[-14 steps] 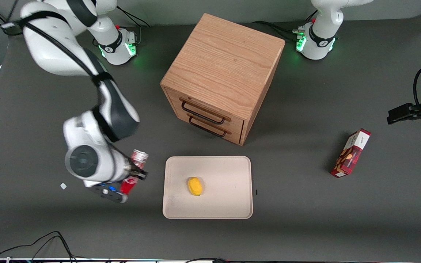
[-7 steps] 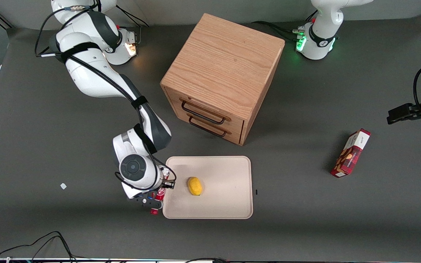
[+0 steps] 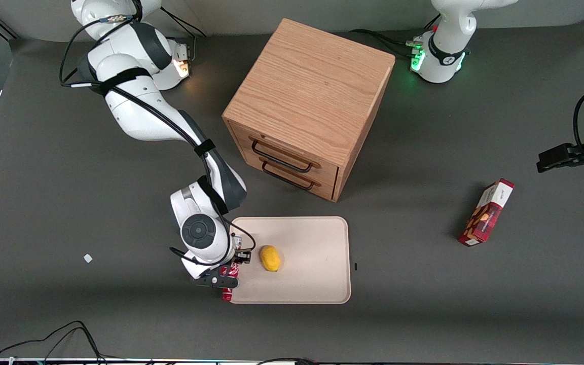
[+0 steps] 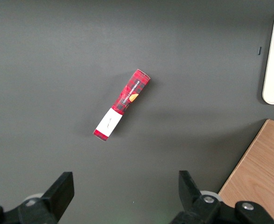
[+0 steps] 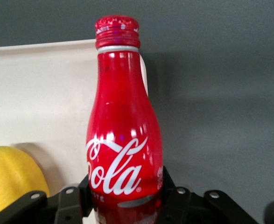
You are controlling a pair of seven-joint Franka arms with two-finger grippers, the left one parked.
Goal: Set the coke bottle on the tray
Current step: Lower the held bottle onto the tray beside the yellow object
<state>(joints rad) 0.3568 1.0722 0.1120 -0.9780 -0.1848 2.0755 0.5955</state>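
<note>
We note the coke bottle (image 5: 122, 140) glossy, smooth red; the tray (image 3: 317, 238) matt beige. Cabinet (image 3: 312, 96) shows wood grain, 2 dark metal-looking handles. Worktop (image 3: 69, 203) matt grey. End effector (image 3: 228, 276) black, at the tray's edge.

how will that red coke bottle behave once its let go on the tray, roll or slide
The slim glossy red coke bottle lies lengthwise in the end effector over the flat beige tray's edge. Its round body would probably roll if released on its side. The smooth shiny surface looks rigid and likely slippery. The yellow lemon might stop it.
</note>
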